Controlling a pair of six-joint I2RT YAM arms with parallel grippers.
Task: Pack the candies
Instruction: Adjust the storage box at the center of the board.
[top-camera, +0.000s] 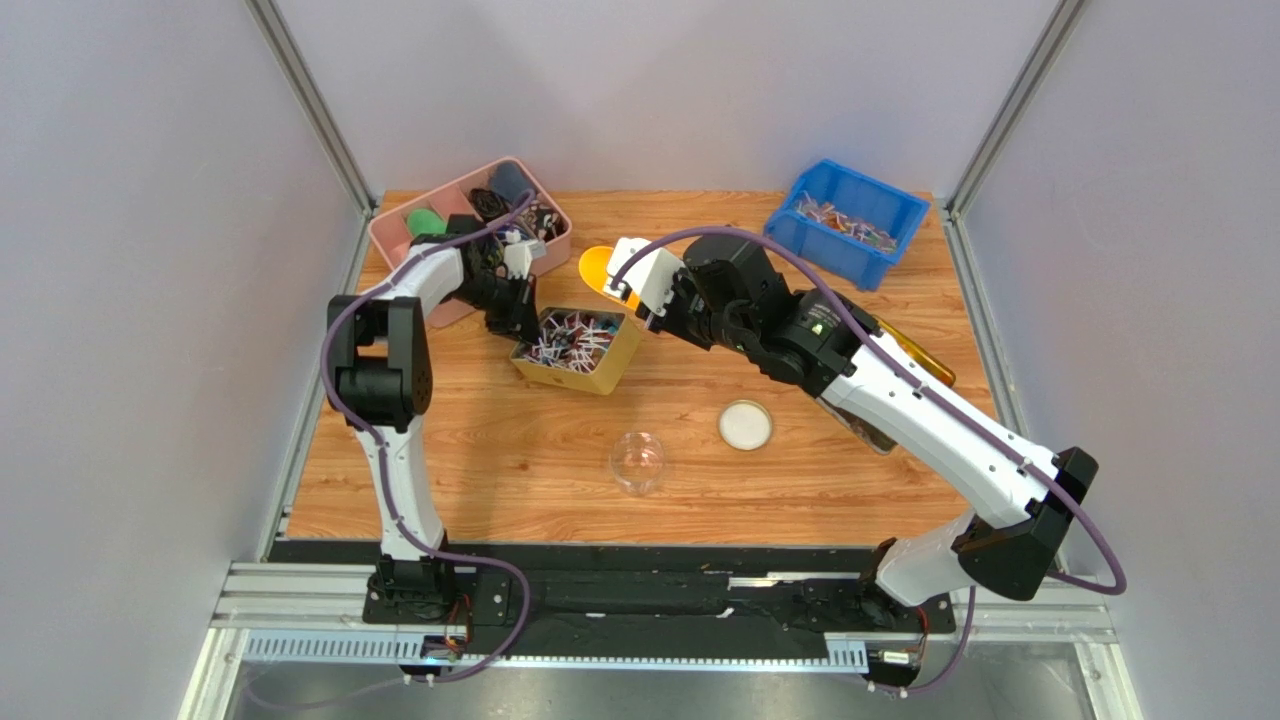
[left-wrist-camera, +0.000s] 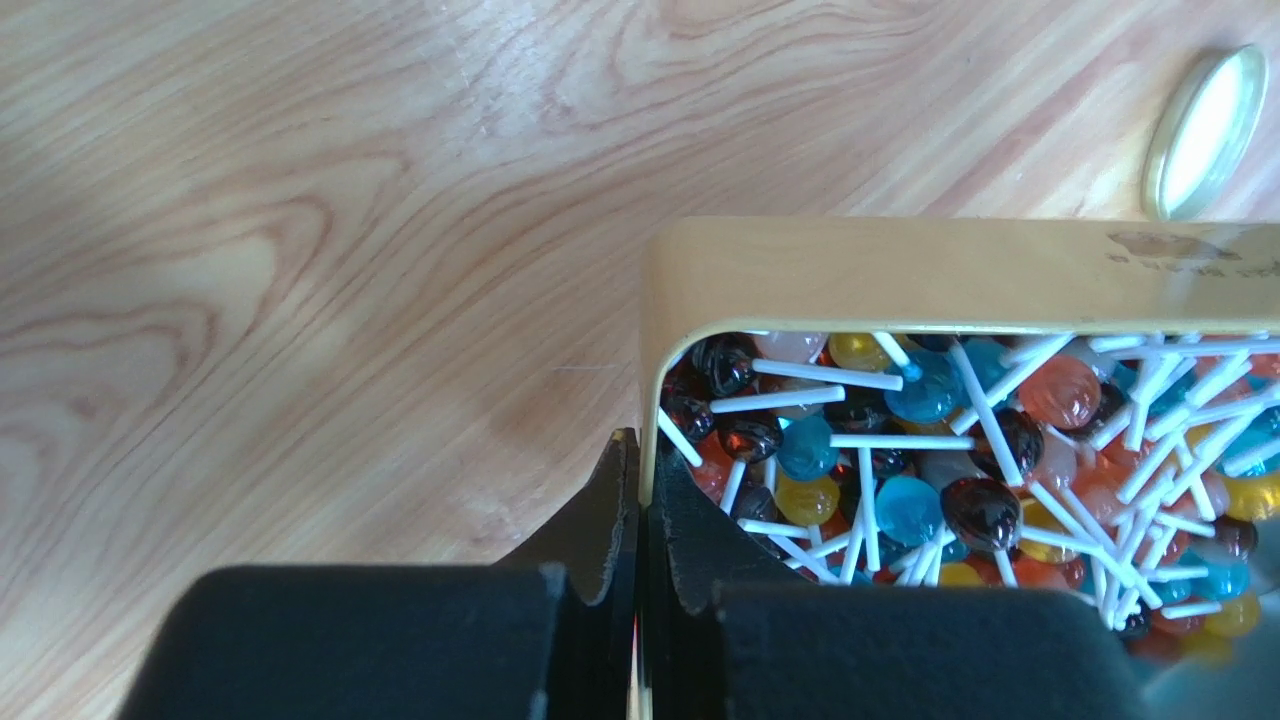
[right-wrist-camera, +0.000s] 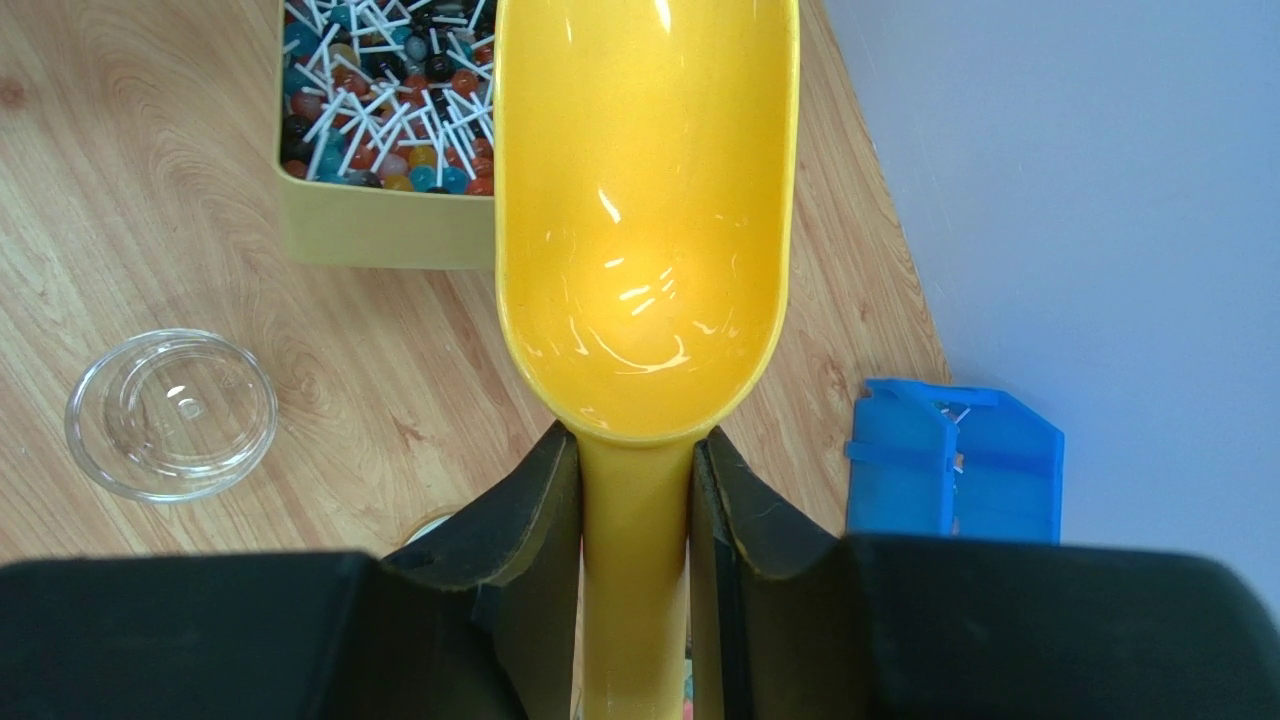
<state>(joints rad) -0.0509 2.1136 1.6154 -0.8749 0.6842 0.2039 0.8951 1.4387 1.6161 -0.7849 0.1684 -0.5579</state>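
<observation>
We see the wood surface (top-camera: 496, 480) w/ a pink bin (top-camera: 394, 237) at back left and a blue bin (top-camera: 819, 252) at back right. Near the middle sits a yellow box (top-camera: 579, 372). The left tool (left-wrist-camera: 643, 480) is clamped on the box's side wall, one finger inside, one outside. The right tool (right-wrist-camera: 636, 465) is closed tight on the handle of a yellow scoop (right-wrist-camera: 646, 225), its bowl held well above the box's level. In front of the box stands a clear jar (top-camera: 640, 462), approx. upright, w/ a white lid (top-camera: 745, 426) near it on the right, apart. The candies (left-wrist-camera: 902, 450), small round sweets on white sticks, mixed colours, fill the yellow box.
</observation>
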